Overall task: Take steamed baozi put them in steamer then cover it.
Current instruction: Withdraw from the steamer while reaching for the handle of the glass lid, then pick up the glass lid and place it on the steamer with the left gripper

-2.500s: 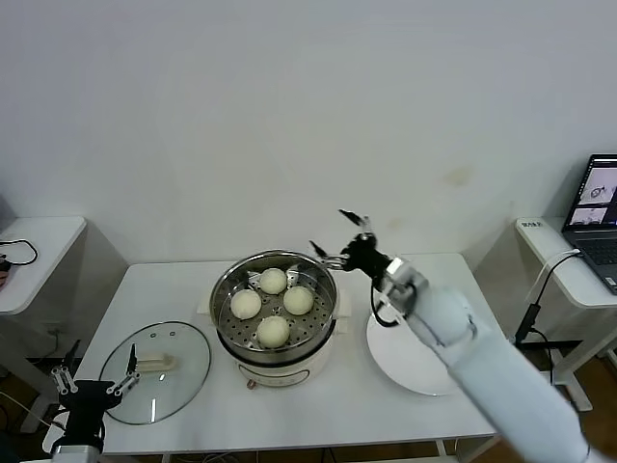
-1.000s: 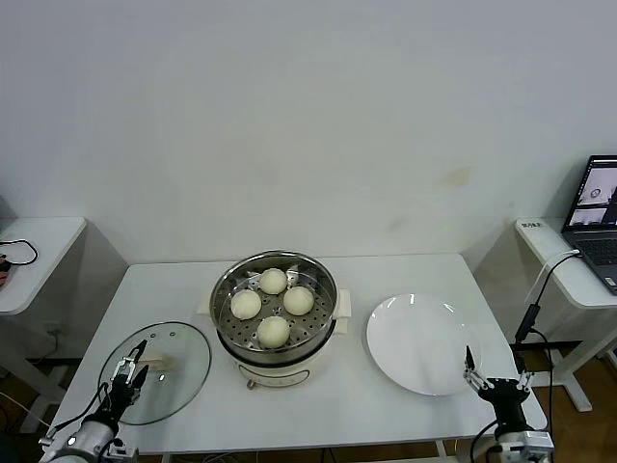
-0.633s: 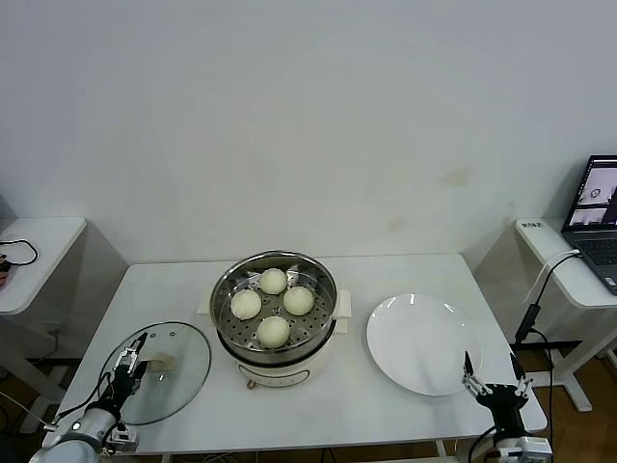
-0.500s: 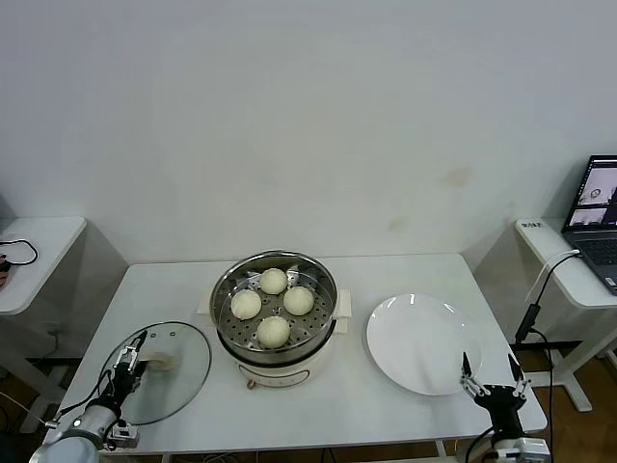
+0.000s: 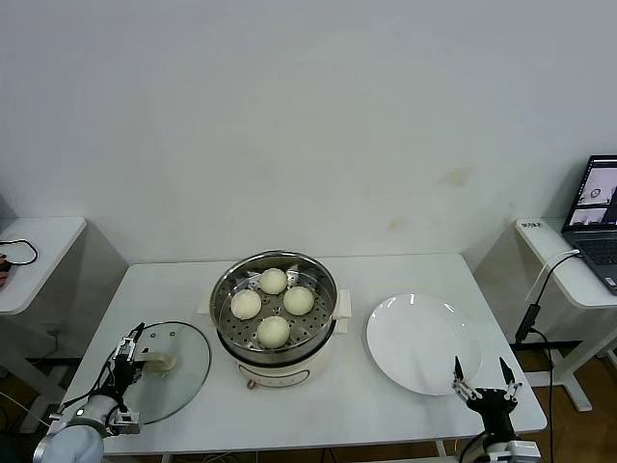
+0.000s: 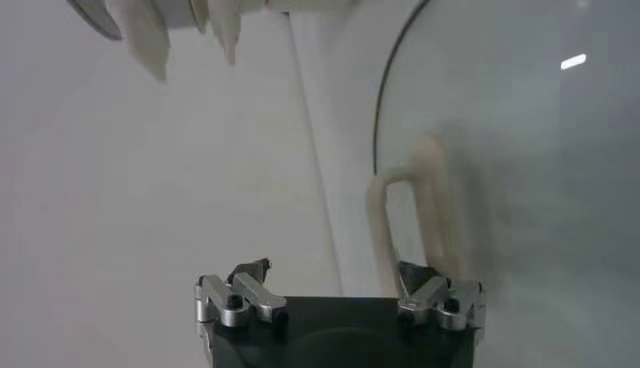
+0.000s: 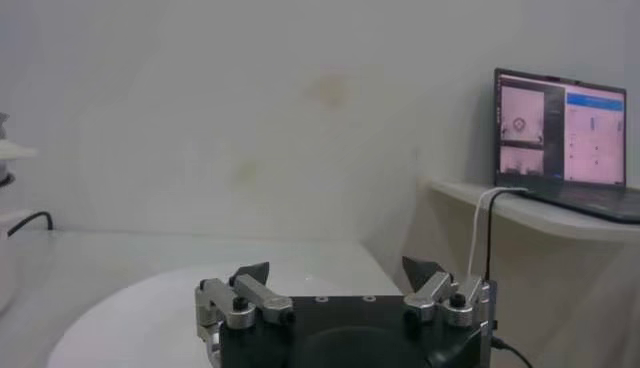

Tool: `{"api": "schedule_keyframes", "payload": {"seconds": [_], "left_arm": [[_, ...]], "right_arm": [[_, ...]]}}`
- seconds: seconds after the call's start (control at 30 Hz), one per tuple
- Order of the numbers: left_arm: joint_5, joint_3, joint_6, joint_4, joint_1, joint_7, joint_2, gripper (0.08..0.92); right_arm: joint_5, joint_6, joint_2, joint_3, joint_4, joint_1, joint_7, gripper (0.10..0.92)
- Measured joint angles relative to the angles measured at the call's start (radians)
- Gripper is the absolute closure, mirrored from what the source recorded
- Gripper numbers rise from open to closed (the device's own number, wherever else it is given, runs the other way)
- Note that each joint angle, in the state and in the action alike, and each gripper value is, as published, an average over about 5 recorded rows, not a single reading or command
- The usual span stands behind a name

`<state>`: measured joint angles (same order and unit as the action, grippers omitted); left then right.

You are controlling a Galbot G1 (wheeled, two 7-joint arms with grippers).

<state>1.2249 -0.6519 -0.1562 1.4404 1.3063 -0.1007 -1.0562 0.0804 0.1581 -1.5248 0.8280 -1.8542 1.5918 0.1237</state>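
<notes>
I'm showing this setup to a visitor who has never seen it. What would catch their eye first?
The shiny steamer at the table's middle, open, with four steamed baozi on its perforated tray. Next, the glass cover lying flat to the robot's left, with the left gripper, jaws open, right at its cream handle. A bare white plate lies to the right, the open right gripper at its near edge.

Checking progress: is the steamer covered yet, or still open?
Open. The steamer shows four baozi on its tray, while the glass cover lies flat on the table beside it, near the left claw.
</notes>
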Motion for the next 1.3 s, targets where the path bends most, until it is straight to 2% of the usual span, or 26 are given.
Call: {"api": "schedule_keyframes", "payload": {"seconds": [0.13, 0.23, 0.87, 0.97, 1.3], "left_arm": [[-0.018, 0.004, 0.003, -0.008, -0.005, 0.004, -0.004, 0.181], [-0.028, 0.006, 0.004, -0.016, -0.008, 0.006, -0.005, 0.229], [-0.054, 0.002, -0.016, -0.067, -0.017, -0.034, -0.039, 0.778], [-0.064, -0.003, -0.018, -0.061, -0.011, -0.048, -0.047, 0.839], [-0.104, -0.036, -0.023, -0.006, 0.031, -0.116, -0.079, 0.85]], "right_arm": [[-0.003, -0.001, 0.0, -0.004, 0.001, 0.001, 0.001, 0.202], [-0.004, -0.002, 0.0, -0.006, 0.0, 0.003, 0.002, 0.203], [-0.012, -0.008, 0.001, -0.028, -0.022, 0.02, 0.003, 0.203], [-0.012, -0.009, 0.003, -0.028, -0.027, 0.024, 0.003, 0.203], [-0.012, -0.005, 0.013, -0.028, -0.043, 0.033, 0.004, 0.203]]}}
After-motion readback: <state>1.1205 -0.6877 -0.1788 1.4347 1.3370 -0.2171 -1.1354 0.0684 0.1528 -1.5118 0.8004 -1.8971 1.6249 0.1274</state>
